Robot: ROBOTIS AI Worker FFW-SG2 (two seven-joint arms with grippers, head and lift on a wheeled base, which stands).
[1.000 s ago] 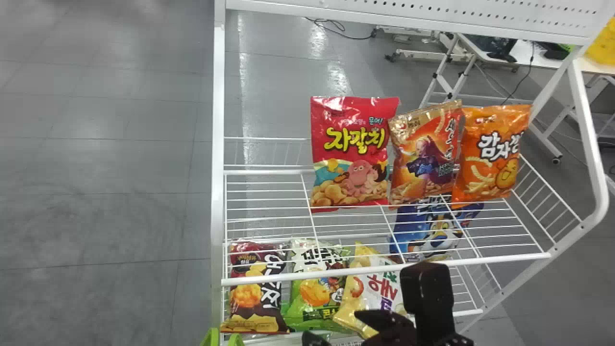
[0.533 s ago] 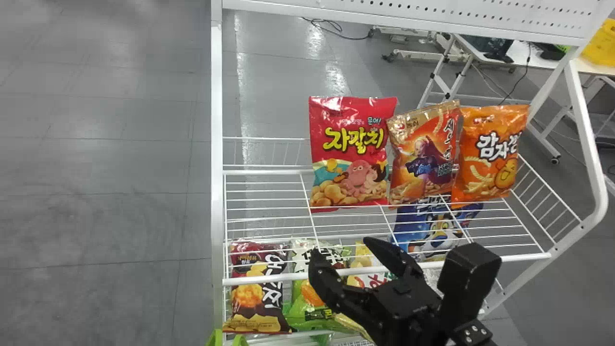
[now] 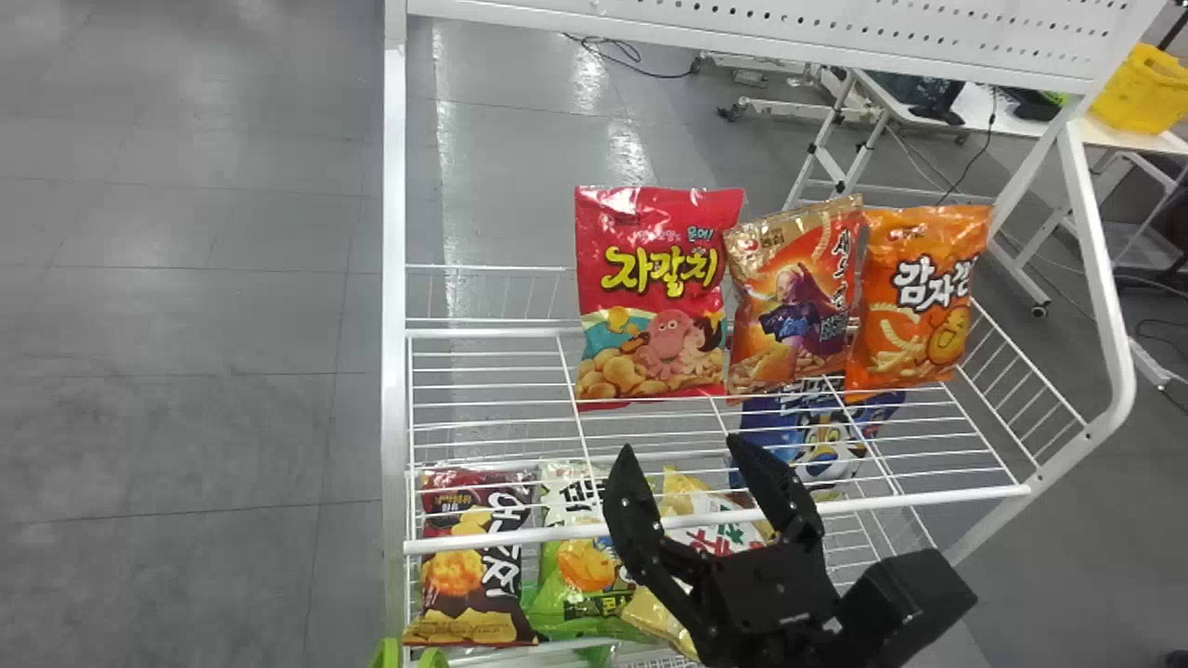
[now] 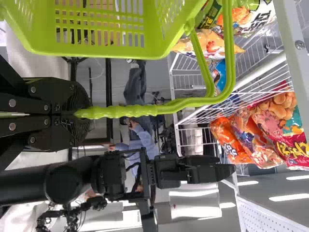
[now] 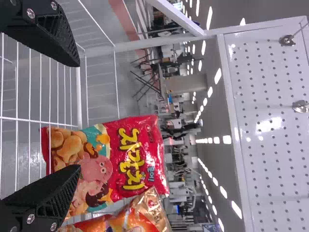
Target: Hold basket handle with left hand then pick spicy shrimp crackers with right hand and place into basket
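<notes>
A: "Moved since the earlier frame?"

B: "Right gripper (image 3: 680, 445), up from the bottom edge of the head view to the front part of the upper wire shelf (image 3: 483, 539); fingers have turned to point at the bags."

A: "State of it?"

B: "Open, nothing held. Right wrist view: fingers (image 5: 43, 34) well spread, the red bag (image 3: 659, 288) ahead."

A: "And the spicy shrimp crackers (image 3: 794, 297)?"

B: "Upright on the upper shelf, middle of three, gold top tilted slightly. Red bag on its left, orange bag (image 3: 919, 297) on its right, edges overlapping or nearly touching."

A: "Lower level?"

B: "Dark bag (image 3: 464, 584) at the left end, green bag (image 3: 575, 575) next, pale yellow bag (image 3: 659, 626) beside it, blue bag (image 3: 817, 436) farther back to the right."

A: "Left side?"

B: "Left gripper (image 4: 79, 112) closed round the green handle (image 4: 123, 111) of the basket (image 4: 96, 50). Basket near the rack. Whether anything lies inside, I cannot tell."
</notes>
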